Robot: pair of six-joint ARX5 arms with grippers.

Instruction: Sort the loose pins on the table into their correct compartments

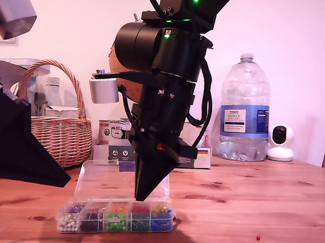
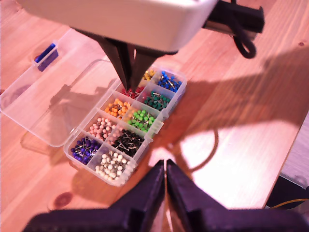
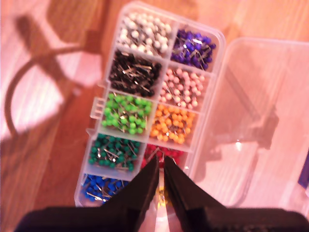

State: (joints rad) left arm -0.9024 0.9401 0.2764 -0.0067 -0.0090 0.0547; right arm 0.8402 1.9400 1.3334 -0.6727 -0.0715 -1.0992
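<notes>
Centre of the exterior view: my second hand [image 1: 143, 197], black and wedge-shaped, pointing straight down into a clear plastic box of ten compartments [image 1: 115, 218] on the pine-wood tabletop [image 1: 256, 199]. Fingers drawn almost together, only a thin slit between them, tips just over the compartment of red pins [image 3: 166, 154], between the orange pins [image 3: 171, 123] and the yellow ones. Impossible to tell whether a pin sits between the tips.

At the exterior view's left edge: my first hand [image 2: 164, 166], pressed together with nothing visible between its fingers, held above bare wood just off the box's end where the white pins [image 2: 112, 166] lie.

In the box, two rows of five: white, black, light green, dark green and blue in one; purple, pink, orange, red and yellow in the other. Flat see-through lid [image 2: 53, 96] hinged open behind, blue-purple clasp [image 2: 46, 53] on its far edge.

Low at the exterior view's right, well apart from the box: one loose red pin [image 1: 258, 238], a mere dot on the wood.

Along the wall behind: a wicker basket [image 1: 55, 128] at the exterior view's left, a large clear water bottle [image 1: 244, 113] and a small white camera [image 1: 281, 142] at its right.
</notes>
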